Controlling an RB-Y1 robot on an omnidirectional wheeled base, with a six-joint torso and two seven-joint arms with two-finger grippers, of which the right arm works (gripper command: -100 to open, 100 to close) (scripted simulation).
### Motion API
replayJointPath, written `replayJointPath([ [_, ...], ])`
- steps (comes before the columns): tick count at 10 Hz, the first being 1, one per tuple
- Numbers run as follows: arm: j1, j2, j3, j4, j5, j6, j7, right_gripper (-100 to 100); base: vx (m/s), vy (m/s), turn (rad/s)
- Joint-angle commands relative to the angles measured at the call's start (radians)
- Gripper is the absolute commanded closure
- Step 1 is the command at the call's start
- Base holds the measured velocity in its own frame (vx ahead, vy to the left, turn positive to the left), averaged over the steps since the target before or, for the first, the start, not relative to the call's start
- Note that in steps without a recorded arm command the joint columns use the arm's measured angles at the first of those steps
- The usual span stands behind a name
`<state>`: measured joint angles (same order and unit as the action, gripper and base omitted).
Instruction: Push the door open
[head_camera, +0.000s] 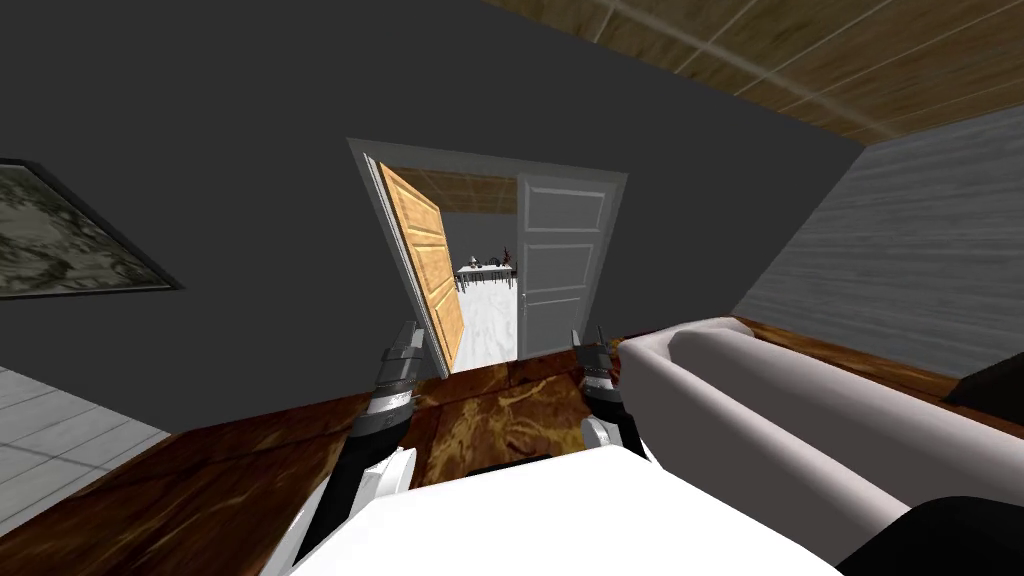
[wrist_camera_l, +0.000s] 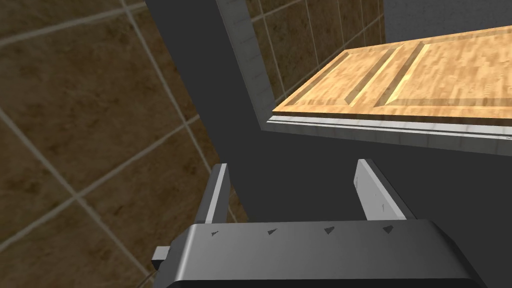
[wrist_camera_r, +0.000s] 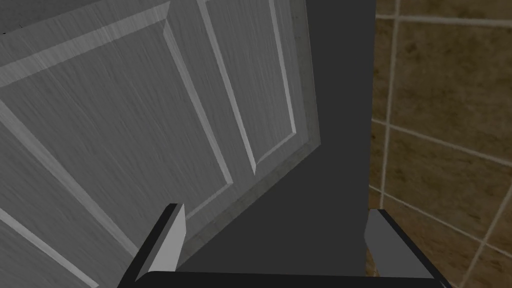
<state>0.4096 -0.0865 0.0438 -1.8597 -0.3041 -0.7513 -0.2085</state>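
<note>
A double door stands in the dark grey wall (head_camera: 250, 150) ahead. Its left leaf, an orange wooden door (head_camera: 430, 260), is swung away from me into the room beyond; it also appears as a wooden door (wrist_camera_l: 425, 80) past my left hand. The right leaf, a pale grey panelled door (head_camera: 560, 265), stands shut in its frame, and the same grey door (wrist_camera_r: 125, 125) lies before my right hand. My left gripper (head_camera: 409, 332) (wrist_camera_l: 295, 192) is open, short of the door frame (wrist_camera_l: 245, 65). My right gripper (head_camera: 590, 340) (wrist_camera_r: 280, 240) is open, touching nothing.
A white sofa (head_camera: 800, 430) stands close on my right. A framed picture (head_camera: 60, 240) hangs on the wall at the left. Through the doorway a white floor (head_camera: 490, 320) leads to a table (head_camera: 485, 270) with small objects. Brown wooden floor (head_camera: 500, 410) lies under me.
</note>
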Motion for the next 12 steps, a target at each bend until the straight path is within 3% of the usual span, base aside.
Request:
replayJointPath([
  [1,0.005,-0.005,0.008,0.02,-0.026,-0.01,-0.031,-100,0.113,-0.053,0.164],
  [12,-0.029,-0.019,0.07,0.249,-0.229,-0.094,-0.25,-100,0.109,-0.063,0.199],
])
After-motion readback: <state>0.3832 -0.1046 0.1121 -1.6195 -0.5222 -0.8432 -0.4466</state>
